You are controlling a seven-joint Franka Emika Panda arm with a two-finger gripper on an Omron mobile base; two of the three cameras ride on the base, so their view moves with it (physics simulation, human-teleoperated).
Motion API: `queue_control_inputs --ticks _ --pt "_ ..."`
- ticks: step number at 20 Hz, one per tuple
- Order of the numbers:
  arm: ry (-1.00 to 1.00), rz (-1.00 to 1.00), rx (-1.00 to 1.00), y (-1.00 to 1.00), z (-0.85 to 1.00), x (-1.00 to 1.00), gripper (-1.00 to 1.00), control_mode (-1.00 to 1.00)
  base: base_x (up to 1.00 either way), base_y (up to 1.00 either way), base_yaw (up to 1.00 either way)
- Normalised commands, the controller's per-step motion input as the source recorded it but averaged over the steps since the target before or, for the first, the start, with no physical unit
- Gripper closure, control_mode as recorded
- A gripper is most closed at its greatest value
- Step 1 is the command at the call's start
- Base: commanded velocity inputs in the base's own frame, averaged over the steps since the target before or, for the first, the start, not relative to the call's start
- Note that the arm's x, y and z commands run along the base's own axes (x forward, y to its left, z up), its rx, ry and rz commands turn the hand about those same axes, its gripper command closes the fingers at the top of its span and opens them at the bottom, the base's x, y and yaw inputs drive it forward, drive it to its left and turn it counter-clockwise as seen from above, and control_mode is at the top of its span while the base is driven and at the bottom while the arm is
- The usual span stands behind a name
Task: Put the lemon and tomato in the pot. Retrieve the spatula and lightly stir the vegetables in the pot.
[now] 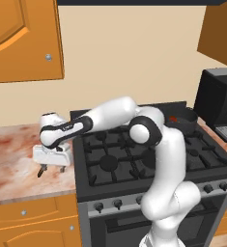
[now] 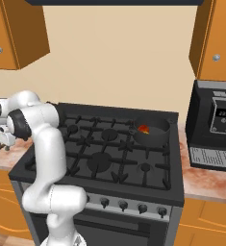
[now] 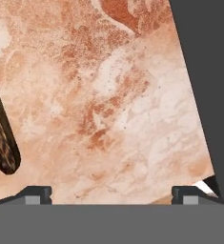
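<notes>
The gripper (image 1: 50, 169) hangs over the counter (image 1: 13, 159) at 9 o'clock from the stove (image 1: 148, 159), w/ its two small dark tips pointing down. In the hand view the tips (image 3: 35, 194) sit far apart at the bottom, so the jaws are wide open w/ nothing btwn them, just bare counter. The counter is smooth stone, pink & tan w/ rusty red blotches, like marble. At 9 o'clock in the hand view lies a slim rounded end, brown w/ dark speckles, prob. the spatula (image 3: 1, 143); it lies flat on the counter & is apart from the tips. The flat dark grey slab at 3 o'clock in that view is the stove edge. The stove is black w/ bumpy grates, round burners & a row of round knobs (image 2: 124, 205) along the front. The pot (image 2: 152, 130) is short, round & dark w/ a wide rim; it sits on the back burner at 2 o'clock on the stove. Inside it shows something red & a bit of yellow, the tomato (image 2: 143, 129) & maybe the lemon, too small to tell well. A boxy black coffee machine (image 2: 215, 125) stands at 3 o'clock from the pot. Orange wood cabinets (image 1: 23, 38) hang above.
</notes>
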Motion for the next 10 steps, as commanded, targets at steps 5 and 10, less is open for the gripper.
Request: queue_control_inputs --ticks 5,10 --pt "-0.19 0.0 -0.16 0.12 -0.04 0.0 -1.0 -1.0 0.0 0.0 0.0" --pt "-0.26 0.0 -0.09 0.28 -0.05 0.03 -1.0 -1.0 0.0 0.0 0.0"
